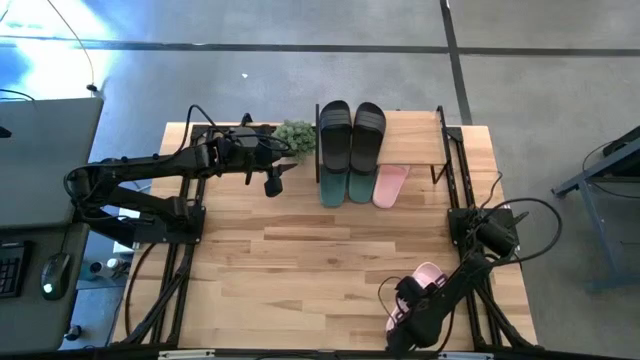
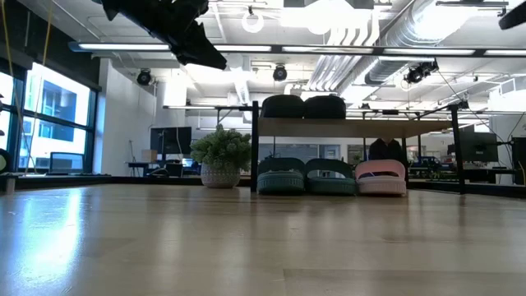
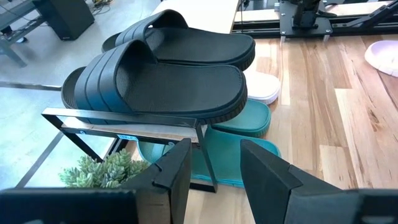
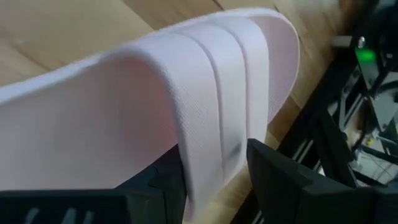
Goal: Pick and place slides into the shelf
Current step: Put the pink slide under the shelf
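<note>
Potted plant [image 1: 294, 135] beside shelf [image 1: 412, 137]

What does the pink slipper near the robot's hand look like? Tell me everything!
The loose pink slide is pale pink rubber with one wide ribbed strap. It lies on the wooden table near the front right edge, far from the shelf. The right gripper has its fingers on either side of the strap.

shelf [image 2: 353, 127], black pair [image 2: 304, 106], potted plant [image 2: 220, 158]
</note>
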You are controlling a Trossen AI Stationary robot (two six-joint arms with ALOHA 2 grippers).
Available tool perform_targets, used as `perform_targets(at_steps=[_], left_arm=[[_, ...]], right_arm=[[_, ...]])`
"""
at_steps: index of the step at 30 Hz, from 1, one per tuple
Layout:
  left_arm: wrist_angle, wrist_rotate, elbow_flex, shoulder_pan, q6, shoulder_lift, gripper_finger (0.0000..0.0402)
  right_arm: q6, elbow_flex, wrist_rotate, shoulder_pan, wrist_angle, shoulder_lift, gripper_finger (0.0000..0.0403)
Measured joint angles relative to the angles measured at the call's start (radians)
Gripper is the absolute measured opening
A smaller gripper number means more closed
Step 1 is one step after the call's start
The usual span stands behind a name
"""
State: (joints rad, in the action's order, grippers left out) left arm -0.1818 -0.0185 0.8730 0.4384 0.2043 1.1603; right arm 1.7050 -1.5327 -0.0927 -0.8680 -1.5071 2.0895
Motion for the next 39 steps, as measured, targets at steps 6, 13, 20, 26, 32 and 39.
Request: perform_targets(at_steps=[6, 13, 20, 26, 32, 39], left_arm=[[0.000, 0.000, 0.000, 0.000, 0.000, 0.000, 0.0122], [0.000, 0.000, 0.000, 0.000, 0.000, 0.000, 0.0122], [0.000, 0.000, 0.000, 0.000, 0.000, 0.000, 0.0122], [0.000, 0.000, 0.000, 0.000, 0.000, 0.000, 0.0122], [0.000, 0.000, 0.000, 0.000, 0.000, 0.000, 0.0122], [0.000, 0.000, 0.000, 0.000, 0.000, 0.000, 0.0122]], right_arm=[[-0.001, 0.011, -0.017, 0.000, -0.001, 0.000, 0.0148], [-0.003, 0.009, -0.013, 0.000, 0.001, 0.000, 0.0099], [-0.066, 0.008, -0.010, 0.000, 0.004, 0.000, 0.0022], [-0.088, -0.077, 0.122, -0.020, -0.064, -0.004, 0.0003], [-0.166, -0.153, 0.296, -0.006, -0.061, -0.019, 0.0002], [-0.364, -0.203, 0.496, 0.039, -0.063, -0.020, 0.0001]])
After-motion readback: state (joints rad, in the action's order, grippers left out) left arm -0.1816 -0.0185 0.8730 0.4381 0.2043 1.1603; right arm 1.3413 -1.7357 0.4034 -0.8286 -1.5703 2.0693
